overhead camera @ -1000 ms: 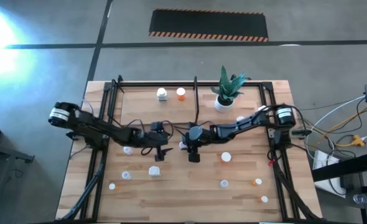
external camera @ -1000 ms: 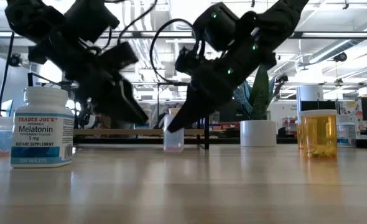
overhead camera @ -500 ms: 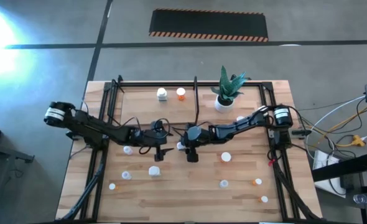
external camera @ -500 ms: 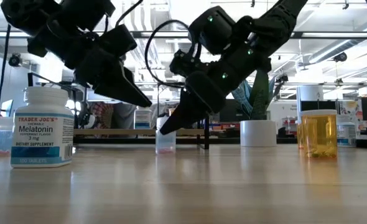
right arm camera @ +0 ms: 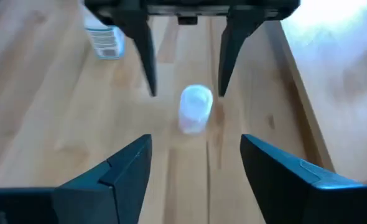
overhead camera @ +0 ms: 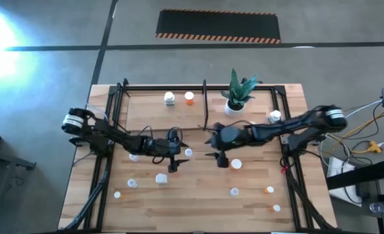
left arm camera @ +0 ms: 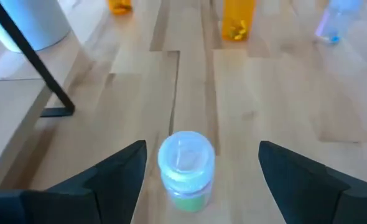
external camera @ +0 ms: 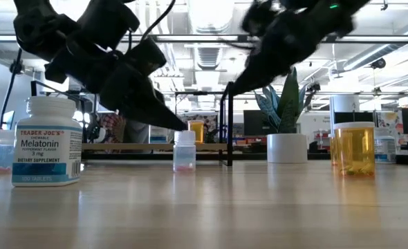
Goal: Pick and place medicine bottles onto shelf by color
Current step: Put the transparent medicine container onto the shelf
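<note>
Table (overhead camera: 198, 201): pale wood planks with visible grain, rectangular in the high view.
Shelf (overhead camera: 146, 107): flat light-wood board at the table's 12 o'clock side, framed by thin black metal tubes; an upright black bar (overhead camera: 204, 97) stands at its 3 o'clock end.
On the shelf: a white bottle (overhead camera: 170, 99) and an orange bottle (overhead camera: 189, 98) stand side by side, just to the 9 o'clock side of the bar.
Plant pot (overhead camera: 233, 108): round white pot with spiky green leaves, on the table beyond the shelf's 3 o'clock end.
Centre bottle (overhead camera: 187, 153): small clear cylinder with a white cap, upright on the table near the middle, between the two grippers and touching neither.
Left gripper (overhead camera: 176, 156): dark, low over the table at 9 o'clock of the centre bottle; jaws spread wide, the bottle (left arm camera: 185, 165) standing in the gap ahead of them, not pinched.
Right gripper (overhead camera: 213, 144): at 3 o'clock of the centre bottle, clear of it; jaws spread, holding nothing, the bottle (right arm camera: 195, 109) seen beyond them.
Other medicine bottles: small cylinders scattered over the table's 6 o'clock half, among them a white-capped one (overhead camera: 235, 164) just beside the right gripper and an orange one (overhead camera: 269, 190) toward 4 o'clock.
Melatonin bottle (external camera: 50, 142): white plastic, printed label, upright, close to the low camera.
Amber bottle (external camera: 354, 147): translucent orange cylinder, upright.
</note>
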`<state>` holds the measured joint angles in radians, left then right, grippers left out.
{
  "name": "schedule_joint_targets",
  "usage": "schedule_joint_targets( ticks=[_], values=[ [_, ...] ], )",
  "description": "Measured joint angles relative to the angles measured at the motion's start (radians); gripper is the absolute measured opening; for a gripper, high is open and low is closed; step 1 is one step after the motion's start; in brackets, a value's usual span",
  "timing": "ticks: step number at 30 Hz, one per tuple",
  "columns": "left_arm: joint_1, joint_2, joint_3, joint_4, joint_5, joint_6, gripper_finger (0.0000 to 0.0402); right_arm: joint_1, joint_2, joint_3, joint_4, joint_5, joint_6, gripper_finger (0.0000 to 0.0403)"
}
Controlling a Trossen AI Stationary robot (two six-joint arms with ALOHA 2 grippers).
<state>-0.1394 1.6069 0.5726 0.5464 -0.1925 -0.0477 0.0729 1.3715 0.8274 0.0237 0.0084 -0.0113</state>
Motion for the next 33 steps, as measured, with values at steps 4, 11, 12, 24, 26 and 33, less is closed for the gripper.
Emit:
schedule_joint_targets(
  ticks=[4,11,12,24,26,33],
  values=[
    [0.001,0.032,0.018,0.026,-0.038,0.001,0.0292,0.036,-0.127,-0.114,0.041,0.075,0.078,0.0223],
    [0.003,0.082,0.035,0.025,-0.048,0.001,0.0244,0.111,-0.275,-0.232,0.072,0.214,0.151,0.0219],
    [0.003,0.085,0.034,0.020,-0.048,0.001,0.0232,0.120,-0.288,-0.239,0.079,0.229,0.156,0.0219],
    [0.003,0.061,0.034,0.032,-0.048,0.000,0.0115,0.152,-0.320,-0.273,0.081,0.300,0.170,0.0219],
    [0.003,0.027,0.034,-0.006,-0.048,-0.010,0.0115,0.152,-0.309,-0.273,0.081,0.304,0.170,0.0219],
    [0.029,-0.246,0.033,-0.381,-0.216,-0.081,0.0115,0.152,-0.273,-0.273,0.079,0.307,0.160,0.0219]
  ],
)
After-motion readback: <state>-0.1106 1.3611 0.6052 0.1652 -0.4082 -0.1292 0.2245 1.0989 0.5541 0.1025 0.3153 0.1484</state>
